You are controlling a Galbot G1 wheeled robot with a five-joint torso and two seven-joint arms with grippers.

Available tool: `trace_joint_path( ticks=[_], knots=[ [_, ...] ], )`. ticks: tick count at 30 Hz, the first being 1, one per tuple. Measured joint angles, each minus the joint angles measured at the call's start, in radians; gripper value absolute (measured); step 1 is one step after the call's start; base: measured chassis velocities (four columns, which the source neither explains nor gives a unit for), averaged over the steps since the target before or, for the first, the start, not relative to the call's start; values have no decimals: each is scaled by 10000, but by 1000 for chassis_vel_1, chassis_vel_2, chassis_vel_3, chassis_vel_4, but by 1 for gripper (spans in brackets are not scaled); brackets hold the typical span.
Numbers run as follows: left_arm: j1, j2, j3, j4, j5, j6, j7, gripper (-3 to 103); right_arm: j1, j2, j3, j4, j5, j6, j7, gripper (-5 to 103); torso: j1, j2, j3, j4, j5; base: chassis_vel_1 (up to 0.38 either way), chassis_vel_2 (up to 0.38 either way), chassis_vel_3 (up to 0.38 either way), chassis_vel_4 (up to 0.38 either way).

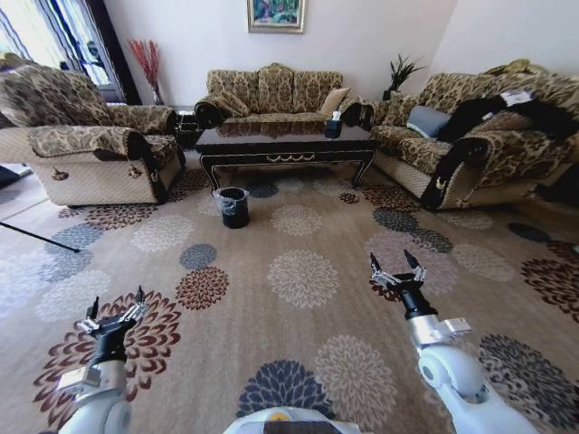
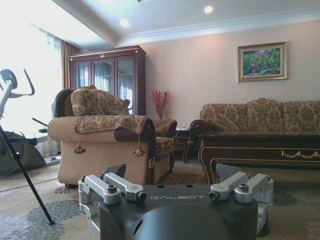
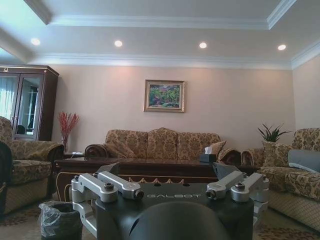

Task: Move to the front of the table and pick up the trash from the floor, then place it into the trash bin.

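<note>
The dark brown table [image 1: 285,145] stands far ahead between the sofas, and it also appears as the table [image 2: 260,145] and the table [image 3: 150,167] in the wrist views. The black trash bin [image 1: 233,206] with a clear liner sits on the floor [image 1: 298,226] just in front of the table's left end; the right wrist view shows the bin [image 3: 60,220] low down. I cannot make out the trash on the patterned carpet from here. My left gripper [image 1: 116,303] and right gripper [image 1: 392,262] hover open and empty over the carpet close to me, well short of the bin.
An armchair [image 1: 90,145] stands at the left, a sofa [image 1: 271,90] behind the table, and another sofa [image 1: 479,145] at the right. A black tripod leg [image 1: 41,238] crosses the floor at the far left. A tissue box [image 1: 333,127] sits on the table. Open carpet lies between me and the bin.
</note>
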Motion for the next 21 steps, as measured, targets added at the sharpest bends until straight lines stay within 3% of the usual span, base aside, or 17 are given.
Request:
trace_joint_path(
  ticks=[21],
  knots=[
    [0, 0, 0, 0, 0, 0, 0, 100, 0, 1, 0, 0, 0, 0, 0, 100, 266, 855, 590, 0, 0, 0, 0, 0, 0]
  ],
)
